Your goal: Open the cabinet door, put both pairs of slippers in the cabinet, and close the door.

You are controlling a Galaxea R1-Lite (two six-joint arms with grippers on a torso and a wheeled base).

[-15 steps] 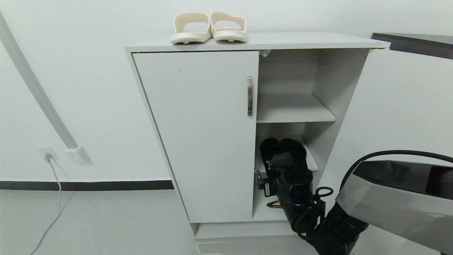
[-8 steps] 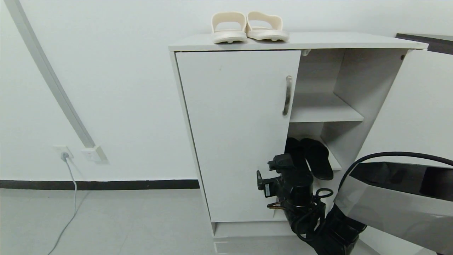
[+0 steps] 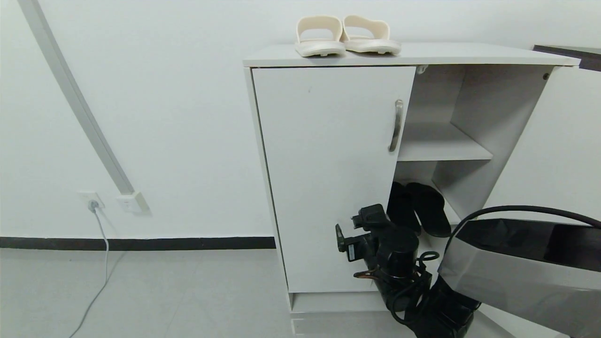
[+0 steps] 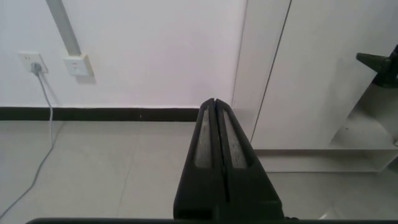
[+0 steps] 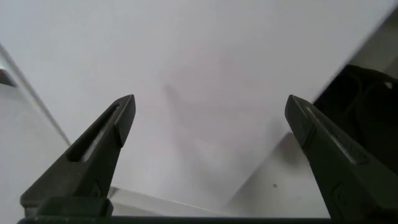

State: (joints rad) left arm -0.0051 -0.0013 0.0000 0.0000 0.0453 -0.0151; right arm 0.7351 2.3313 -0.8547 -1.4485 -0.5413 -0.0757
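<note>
R tool (image 5: pixel 209 102): released, low at cabinet (image 3: pixel 469 55) front.
L tool (image 4: pixel 214 106): clenched, empty.
Black slippers (image 3: pixel 420 209): inside, lower shelf, 5 o'clock from handle (image 3: pixel 397 126).
Cream slippers (image 3: pixel 347 35): cabinet top, 12 o'clock.
R door (image 3: pixel 563 150): open.

Cabinet (image 3: pixel 328 188): plain white; handle (image 3: pixel 397 126) silver metal. Top slippers (image 3: pixel 324 46): cream, unpatterned. Inner slippers (image 3: pixel 425 209): solid black. Wall (image 3: pixel 164 117) white, with black baseboard stripe (image 3: pixel 141 243). Floor (image 3: pixel 188 295) pale grey; cable (image 3: pixel 106 249) grey.
</note>
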